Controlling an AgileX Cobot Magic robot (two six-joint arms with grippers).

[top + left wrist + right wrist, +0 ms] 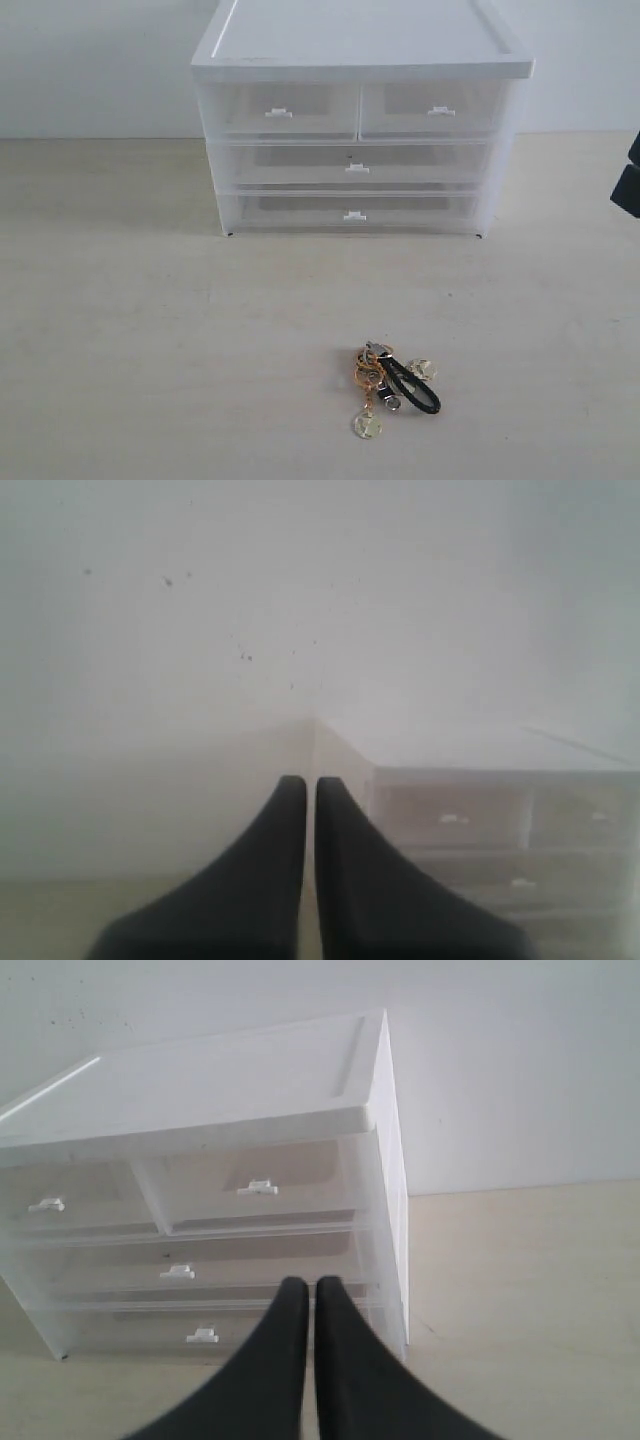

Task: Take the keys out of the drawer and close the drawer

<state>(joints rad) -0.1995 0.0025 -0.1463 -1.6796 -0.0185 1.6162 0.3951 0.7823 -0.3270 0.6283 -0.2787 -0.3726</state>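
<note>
The pale worktop (150, 350) stretches wide, and at its back stands the white unit (360, 60), lid flat, four clear drawers in its face. Top right, the drawer (470, 105) sits flush with its left twin, white tab handle (441, 111) in line with the front: it's closed. And there are the keys (390, 385), out on the bare worktop, well in front of the unit and a touch right of centre, gold rings and round tags splayed, the black cord loop (418, 392) curling off to the right. Nothing is touching them. The right claw (313, 1285) hangs in the air before the unit's right side, its dark fingers pressed together on nothing. The left claw (311, 782) is likewise together and empty, raised off to the unit's left, with the wall behind it.
</note>
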